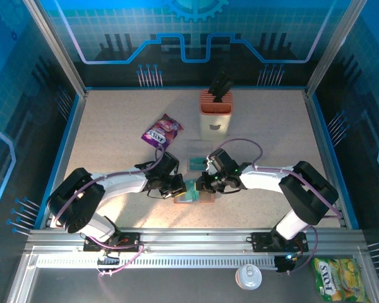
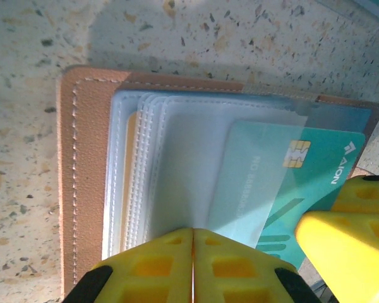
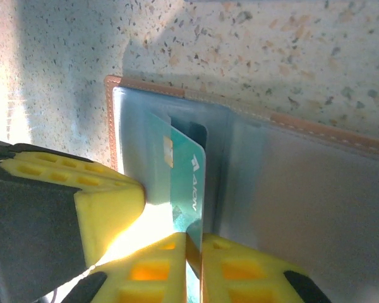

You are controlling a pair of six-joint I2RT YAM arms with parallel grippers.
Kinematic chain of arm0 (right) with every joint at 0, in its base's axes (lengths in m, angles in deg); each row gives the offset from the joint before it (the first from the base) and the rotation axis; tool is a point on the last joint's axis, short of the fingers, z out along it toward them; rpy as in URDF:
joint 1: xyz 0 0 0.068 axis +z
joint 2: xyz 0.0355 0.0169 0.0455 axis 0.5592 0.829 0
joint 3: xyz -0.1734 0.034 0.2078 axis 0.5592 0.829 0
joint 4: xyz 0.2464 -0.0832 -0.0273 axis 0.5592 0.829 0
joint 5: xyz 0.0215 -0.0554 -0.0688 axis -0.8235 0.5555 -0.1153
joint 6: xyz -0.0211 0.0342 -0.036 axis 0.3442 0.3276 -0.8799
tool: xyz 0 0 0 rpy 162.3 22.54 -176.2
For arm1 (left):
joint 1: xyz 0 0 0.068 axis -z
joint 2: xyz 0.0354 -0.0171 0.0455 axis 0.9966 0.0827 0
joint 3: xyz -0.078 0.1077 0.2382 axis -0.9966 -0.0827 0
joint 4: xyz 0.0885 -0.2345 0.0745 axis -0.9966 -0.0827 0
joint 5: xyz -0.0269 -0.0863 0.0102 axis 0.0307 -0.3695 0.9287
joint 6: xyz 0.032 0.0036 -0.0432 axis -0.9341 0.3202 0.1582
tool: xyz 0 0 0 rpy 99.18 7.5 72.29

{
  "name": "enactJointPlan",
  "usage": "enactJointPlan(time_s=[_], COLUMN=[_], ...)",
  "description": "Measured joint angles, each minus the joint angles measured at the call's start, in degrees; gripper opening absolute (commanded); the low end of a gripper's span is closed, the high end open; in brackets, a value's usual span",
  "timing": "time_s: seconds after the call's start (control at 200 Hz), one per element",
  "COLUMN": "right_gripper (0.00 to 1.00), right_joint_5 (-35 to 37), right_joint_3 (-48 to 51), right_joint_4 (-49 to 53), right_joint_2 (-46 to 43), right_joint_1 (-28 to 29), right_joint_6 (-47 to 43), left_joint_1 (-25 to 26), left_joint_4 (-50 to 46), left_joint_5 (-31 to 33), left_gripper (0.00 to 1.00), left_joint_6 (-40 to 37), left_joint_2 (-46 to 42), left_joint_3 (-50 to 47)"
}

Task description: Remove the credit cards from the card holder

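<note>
The brown leather card holder lies open on the speckled table between both grippers. My left gripper is shut on a clear pocket leaf of the card holder at its near edge. A teal credit card with a chip sticks partway out of a pocket. My right gripper is partly open around that teal card, which stands tilted out of the grey-blue pocket of the card holder. From above, the left gripper and right gripper are almost touching. Another teal card lies just behind them.
A clear plastic sleeve lies under the loose card. Further back are a purple snack packet and a cream-and-orange knife block. A yellow packet and a white lid sit past the near rail.
</note>
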Motion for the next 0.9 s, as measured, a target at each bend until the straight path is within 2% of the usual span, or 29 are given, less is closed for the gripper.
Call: enactJointPlan(time_s=[0.24,0.54,0.9], right_gripper=[0.13,0.08,0.03], right_joint_5=[0.0,0.1,2.3], right_joint_3=[1.6,1.6,-4.4], right_joint_4=[0.3,2.9,13.2], right_joint_2=[-2.4,-7.0,-9.4], right_joint_1=[-1.1,-1.3,-1.3], right_joint_6=[0.0,-0.7,-7.1], left_joint_1=[0.0,0.0,0.0], left_joint_4=[-0.1,-0.8,-2.1], left_joint_5=[0.2,0.5,0.7], left_gripper=[0.09,0.12,0.14], left_joint_6=[0.0,-0.1,-1.3], left_joint_2=[-0.1,-1.7,-5.2], left_joint_3=[0.0,0.0,1.3])
